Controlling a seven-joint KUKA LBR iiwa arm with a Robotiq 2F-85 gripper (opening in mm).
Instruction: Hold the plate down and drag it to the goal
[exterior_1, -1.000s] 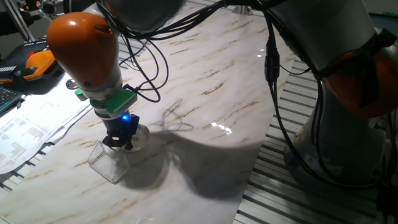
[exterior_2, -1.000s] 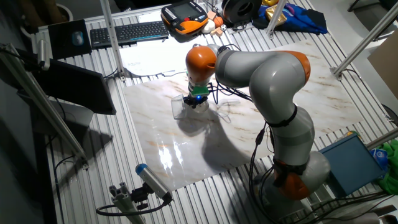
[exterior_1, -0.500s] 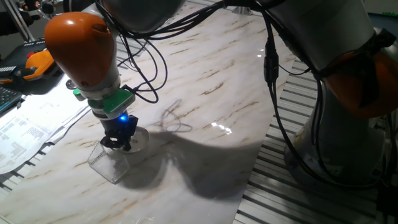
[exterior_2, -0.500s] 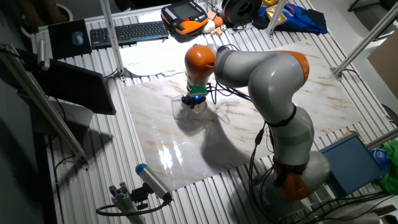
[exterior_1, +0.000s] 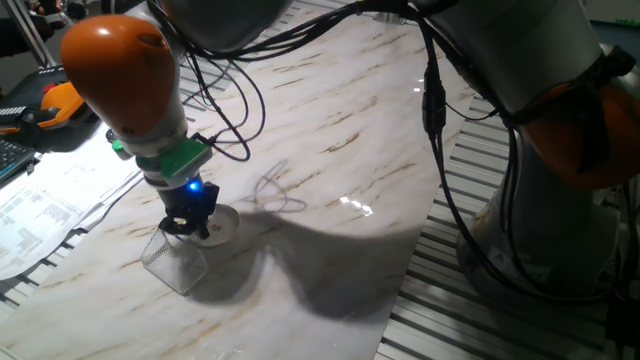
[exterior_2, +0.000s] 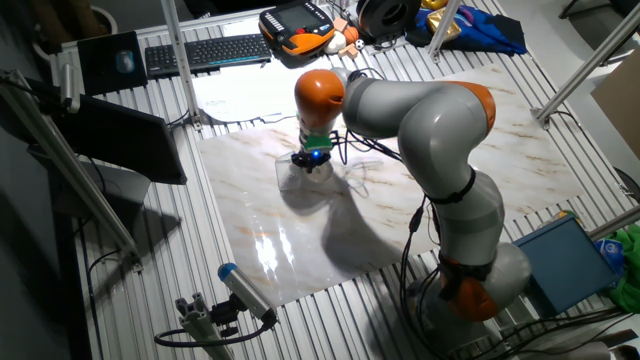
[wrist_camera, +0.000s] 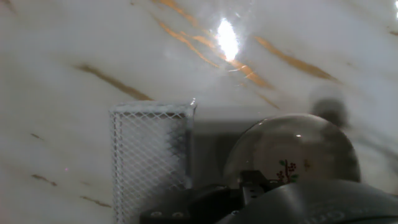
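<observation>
Where the marbled tabletop (exterior_1: 330, 130) meets the grey slats on the left, papers (exterior_1: 40, 215) and an orange pendant (exterior_1: 60, 100); further right, see-through goal (exterior_1: 172, 262), standing on the marble with thin pale edges; just right of it and touching at its upper corner, white plate (exterior_1: 215, 224), lying flat, partly under the fingers (exterior_1: 192, 226); pressed down onto the plate's left half from straight above, blue lamp lit just over them; spread or pressed together, cannot tell, hidden by the dark hand; loose black cables (exterior_1: 230, 110) trailing right. From the hand view: meshed goal wall (wrist_camera: 152, 155) left, plate (wrist_camera: 292, 152) right, small flower mark near its middle; close beside each other.
</observation>
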